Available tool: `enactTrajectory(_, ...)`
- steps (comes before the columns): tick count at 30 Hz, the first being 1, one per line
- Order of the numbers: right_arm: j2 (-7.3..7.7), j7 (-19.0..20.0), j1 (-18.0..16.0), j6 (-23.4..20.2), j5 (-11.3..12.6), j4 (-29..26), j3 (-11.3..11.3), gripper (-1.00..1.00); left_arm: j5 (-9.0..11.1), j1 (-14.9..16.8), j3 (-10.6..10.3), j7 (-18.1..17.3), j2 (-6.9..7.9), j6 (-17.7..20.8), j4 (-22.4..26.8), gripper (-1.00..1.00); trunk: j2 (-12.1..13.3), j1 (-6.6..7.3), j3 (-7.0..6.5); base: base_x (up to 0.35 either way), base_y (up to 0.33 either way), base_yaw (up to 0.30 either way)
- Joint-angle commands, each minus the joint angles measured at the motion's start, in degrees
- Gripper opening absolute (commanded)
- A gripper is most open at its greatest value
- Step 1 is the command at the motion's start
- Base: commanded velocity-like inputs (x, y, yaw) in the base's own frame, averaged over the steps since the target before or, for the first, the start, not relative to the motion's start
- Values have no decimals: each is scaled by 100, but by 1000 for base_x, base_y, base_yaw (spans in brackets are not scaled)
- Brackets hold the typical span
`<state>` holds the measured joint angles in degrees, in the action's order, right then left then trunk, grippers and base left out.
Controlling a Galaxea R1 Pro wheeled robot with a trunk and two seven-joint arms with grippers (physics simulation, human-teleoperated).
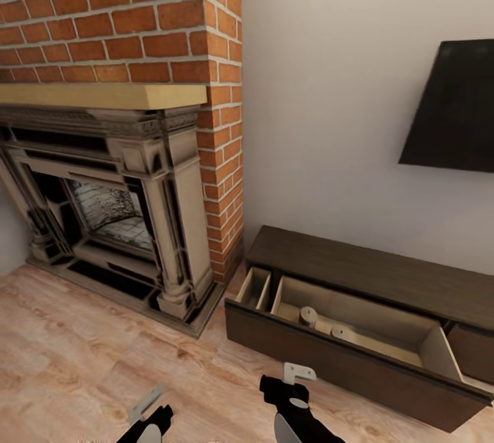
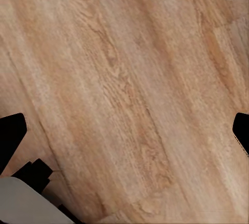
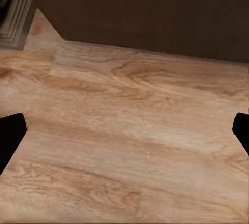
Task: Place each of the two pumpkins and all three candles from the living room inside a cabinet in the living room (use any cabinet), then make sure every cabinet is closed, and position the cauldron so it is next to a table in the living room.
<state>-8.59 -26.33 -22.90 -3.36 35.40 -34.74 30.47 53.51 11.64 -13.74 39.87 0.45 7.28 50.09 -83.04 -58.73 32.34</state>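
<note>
Cabinet [image 1: 357, 292]: long, low, dark-brown wood unit w/ flat handleless fronts, standing on the wood floor [image 1: 89, 361] against the pale wall, just right of the brick column [image 1: 221, 121] and fireplace [image 1: 103, 223]. Long axis runs along the wall, from near the fireplace base off toward the head view's right edge; fronts face out into the room, toward the robot.

Big drawer [image 1: 357, 354] is pulled out, pale wood inside, dark front panel. In it, near the left-front part: candles [image 1: 310, 315], short stubby cylinders w/ paler tops. One stands w/ round top up, at least one more [image 1: 339, 330] lies beside it, tipped; exact count hard to tell at this size. A narrower pale compartment [image 1: 255, 289] sits open at the cabinet's left end. Further right another dark drawer front [image 1: 473, 354] is partly seen.

Black TV [image 1: 453, 107] on the wall above the unit.

Left tool [image 1: 147, 410] low in the head view over bare floor; in its wrist view the fingertips [image 2: 10, 130] sit wide apart, nothing between them. Right tool [image 1: 295, 378] just in front of the drawer front; wrist view shows fingertips [image 3: 10, 130] far apart too, over floor, w/ the cabinet's dark front [image 3: 155, 16] ahead.
</note>
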Motion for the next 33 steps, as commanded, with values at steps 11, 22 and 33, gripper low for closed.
enactTrajectory(11,15,-46,-4,70,8,166,29,100,30,5,-27,39,4,-128,-8,100,398,220,-174,0,0,276)
enactTrajectory(22,-10,-3,-3,110,3,173,37,100,37,5,60,-88,9,-137,-419,100,839,461,-371,0,0,276)
enactTrajectory(33,-14,263,-2,139,0,470,38,100,8,5,902,-1176,100,-137,-1040,100,1280,703,-569,-68,27,276)
